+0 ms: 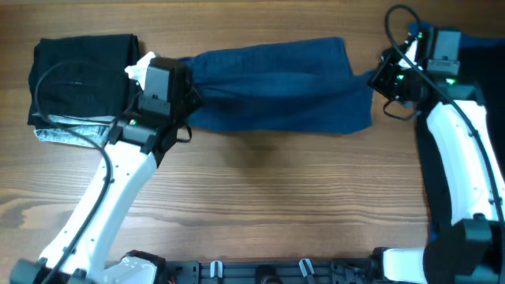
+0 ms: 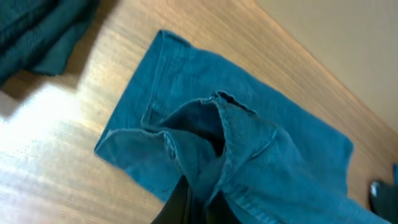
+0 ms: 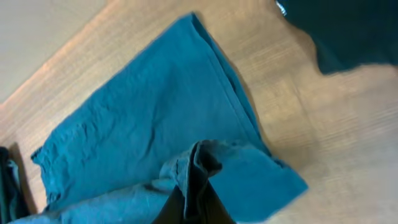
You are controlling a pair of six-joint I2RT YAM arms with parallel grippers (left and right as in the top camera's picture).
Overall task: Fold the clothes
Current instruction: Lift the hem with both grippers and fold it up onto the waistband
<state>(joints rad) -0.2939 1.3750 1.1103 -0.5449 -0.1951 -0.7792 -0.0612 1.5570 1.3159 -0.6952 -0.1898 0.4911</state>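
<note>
The dark navy-blue soft fabric shorts lie stretched across the far middle of the wooden table. The left gripper is clamped on their bunched left end and the right gripper on their right end, with the fingertips buried in folds. A folded black garment sits far left, and dark cloth at the far right is cut off.

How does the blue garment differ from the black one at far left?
The blue garment is spread long, pinched at its ends by the left gripper and right gripper; the black garment is folded square, unheld. Blue lies on the table; black tops a grey garment. Both are cloth.
</note>
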